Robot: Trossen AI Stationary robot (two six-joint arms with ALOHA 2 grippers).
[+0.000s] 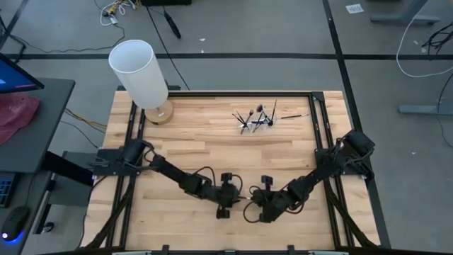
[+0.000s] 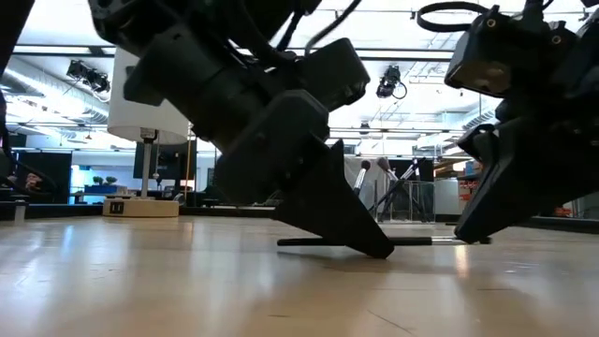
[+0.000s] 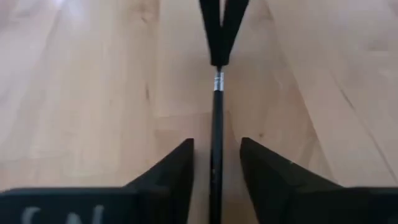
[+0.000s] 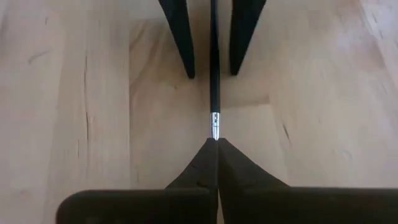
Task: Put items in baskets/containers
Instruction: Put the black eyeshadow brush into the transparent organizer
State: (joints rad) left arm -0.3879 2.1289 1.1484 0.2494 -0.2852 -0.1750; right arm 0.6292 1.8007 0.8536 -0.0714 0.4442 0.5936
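A thin dark-handled makeup brush (image 3: 216, 124) lies level near the table's front middle, between my two grippers. My right gripper (image 4: 216, 146) is shut on its silver-ringed end. My left gripper (image 3: 216, 155) is open; its fingers stand on either side of the handle with a gap on each side, one fingertip (image 2: 374, 248) down at the table top. Near the middle of the table's far edge several brushes stand in a small clear holder (image 1: 256, 122). Another brush (image 1: 296, 115) lies flat beside the holder. My right gripper pinches the brush between its two fingertips just behind the silver ring (image 4: 216, 127); the end beyond it is hidden between the fingers. The fingers slant down from the table's right and lie along the brush. The handle (image 2: 318, 241) reaches out level toward my left gripper, at or just above the wood.
A tall white cylinder (image 1: 139, 74) on a round wooden base stands at the table's far left corner. Bare wood (image 1: 184, 134) spreads between it and the grippers. Black rails (image 1: 322, 120) run along the table's sides.
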